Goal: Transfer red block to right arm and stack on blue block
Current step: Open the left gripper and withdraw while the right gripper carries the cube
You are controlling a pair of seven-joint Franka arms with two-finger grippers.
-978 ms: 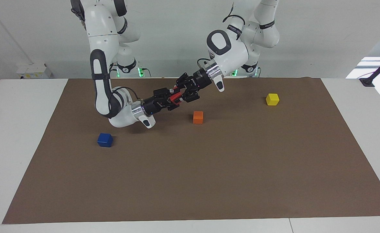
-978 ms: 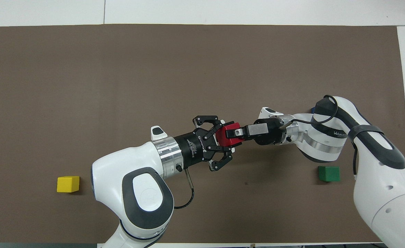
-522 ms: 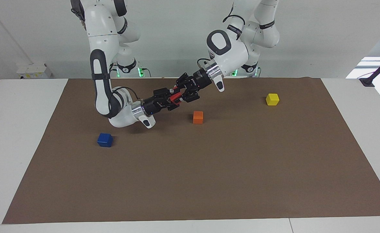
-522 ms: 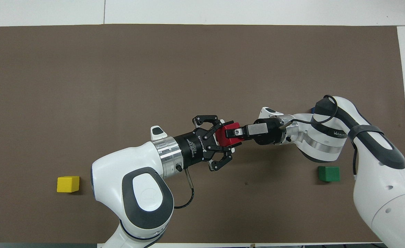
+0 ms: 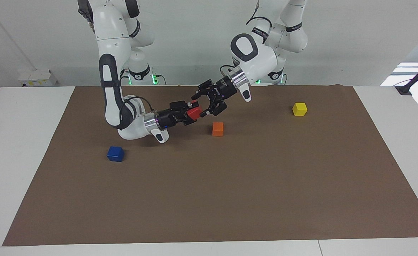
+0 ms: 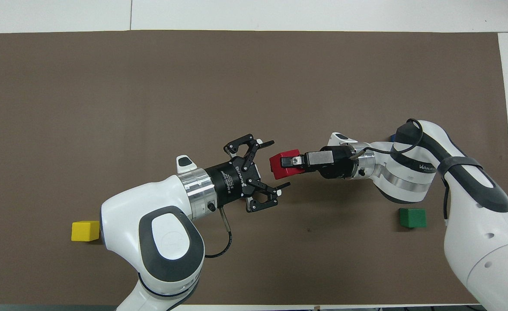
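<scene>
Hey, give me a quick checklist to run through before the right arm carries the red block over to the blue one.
1. Right gripper shut on the red block: ok.
2. Left gripper open and clear of the red block: ok, a gap shows.
3. Red block lifted off the mat: ok.
4. Blue block upright with a bare top: ok.
5. Orange block out of the way to the blue block: ok, it sits toward the left arm's end.
6. Red block square in the grip: cannot tell.
</scene>
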